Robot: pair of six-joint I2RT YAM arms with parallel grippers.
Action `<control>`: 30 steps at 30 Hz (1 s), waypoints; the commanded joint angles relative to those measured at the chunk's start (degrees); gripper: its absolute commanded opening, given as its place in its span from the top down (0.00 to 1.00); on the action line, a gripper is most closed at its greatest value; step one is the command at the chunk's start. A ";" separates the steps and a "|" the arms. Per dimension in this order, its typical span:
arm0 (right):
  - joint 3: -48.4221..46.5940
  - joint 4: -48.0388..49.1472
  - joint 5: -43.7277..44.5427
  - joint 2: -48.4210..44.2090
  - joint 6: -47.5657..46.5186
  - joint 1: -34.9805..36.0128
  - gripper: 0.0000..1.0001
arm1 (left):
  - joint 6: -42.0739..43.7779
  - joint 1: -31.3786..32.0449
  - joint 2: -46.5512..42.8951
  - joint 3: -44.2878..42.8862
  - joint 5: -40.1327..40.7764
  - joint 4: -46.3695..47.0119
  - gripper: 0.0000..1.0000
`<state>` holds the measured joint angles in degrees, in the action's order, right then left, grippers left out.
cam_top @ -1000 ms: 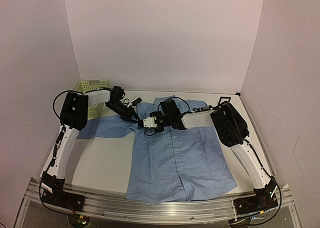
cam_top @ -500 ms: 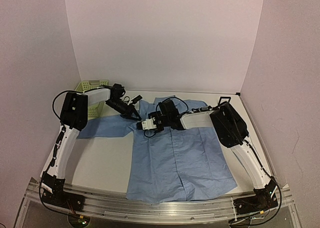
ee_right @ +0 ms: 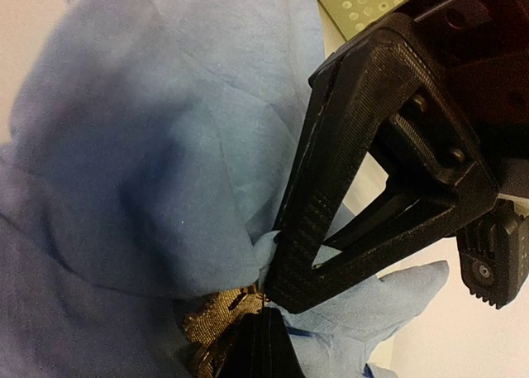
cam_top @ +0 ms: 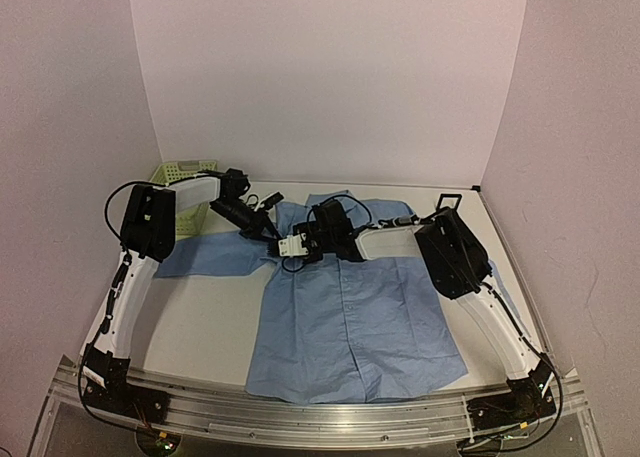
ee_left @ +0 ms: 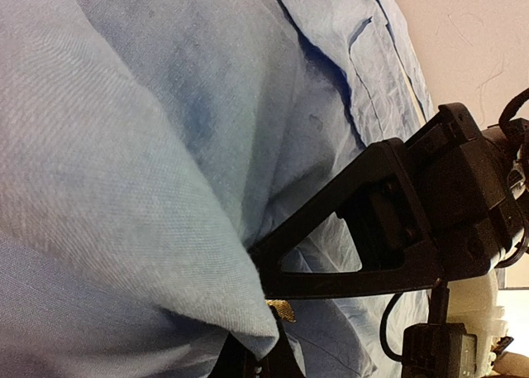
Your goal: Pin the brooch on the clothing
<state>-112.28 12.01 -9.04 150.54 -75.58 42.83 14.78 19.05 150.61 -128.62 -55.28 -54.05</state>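
Note:
The light blue shirt (cam_top: 350, 307) lies spread on the table. My left gripper (cam_top: 267, 231) is shut on a raised fold of its cloth near the collar; the fold drapes over it in the left wrist view (ee_left: 256, 363). My right gripper (cam_top: 284, 247) is shut on the golden mesh brooch (ee_right: 213, 318), right against that fold. In the right wrist view the right gripper (ee_right: 263, 345) meets the tip of a left finger (ee_right: 347, 163). The left wrist view shows only a gold sliver of the brooch (ee_left: 282, 310) under the cloth edge. Whether its pin is through the fabric is hidden.
A pale green basket (cam_top: 186, 172) stands at the back left beside the left arm. A small black square frame (cam_top: 450, 199) stands at the back right near the wall. The shirt's left sleeve (cam_top: 205, 257) stretches out under the left arm.
My right gripper has shifted a little left and back with the brooch, closing on the left gripper. The shirt's body and hem have slid slightly left. The left gripper has barely moved.

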 commanded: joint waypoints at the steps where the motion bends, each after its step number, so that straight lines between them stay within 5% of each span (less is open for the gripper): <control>1: -0.01 -6.59 2.08 4.68 2.96 0.86 1.00 | -0.33 1.08 -4.27 -1.81 -5.66 -1.25 1.00; 30: 1.72 -2.00 -5.54 0.26 16.76 -1.30 1.00 | 4.13 -0.61 -4.55 -0.15 -0.50 -0.91 1.00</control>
<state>-112.24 13.32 -12.28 150.80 -62.04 41.87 16.68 18.72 150.58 -128.62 -55.35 -54.02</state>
